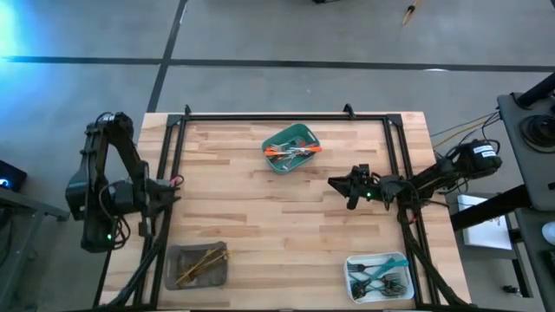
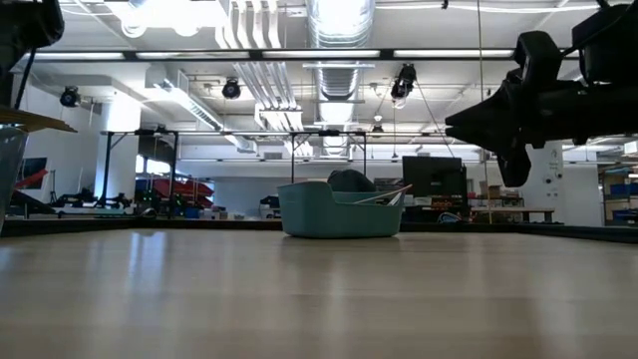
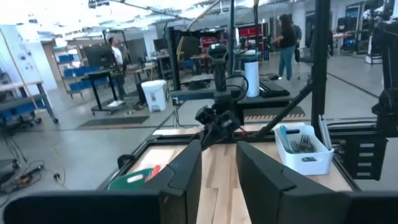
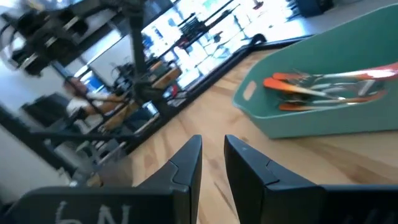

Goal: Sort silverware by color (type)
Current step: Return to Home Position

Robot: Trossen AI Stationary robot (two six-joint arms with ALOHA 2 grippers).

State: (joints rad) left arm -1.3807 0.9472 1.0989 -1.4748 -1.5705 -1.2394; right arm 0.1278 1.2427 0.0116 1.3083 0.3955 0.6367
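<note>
Silverware with red-orange handles [image 1: 293, 151] lies in the green tray [image 1: 305, 135] at the table's far middle. All-gold silverware [image 1: 201, 263] lies in the grey tray [image 1: 178, 276] at the near left. Teal-handled silverware [image 1: 378, 276] lies in the white tray [image 1: 401, 258] at the near right. My right gripper [image 1: 334, 183] hangs level above the table, right of centre, pointing toward the left edge. It is open by a narrow gap [image 4: 212, 149] with nothing in it. My left gripper [image 1: 176, 184] is drawn back over the left edge, open [image 3: 219, 155] and holding nothing.
A black frame rail [image 1: 286, 115] runs around the tabletop's far and side edges. The wooden surface [image 1: 277, 225] between the three trays is bare. People stand in the room beyond the table.
</note>
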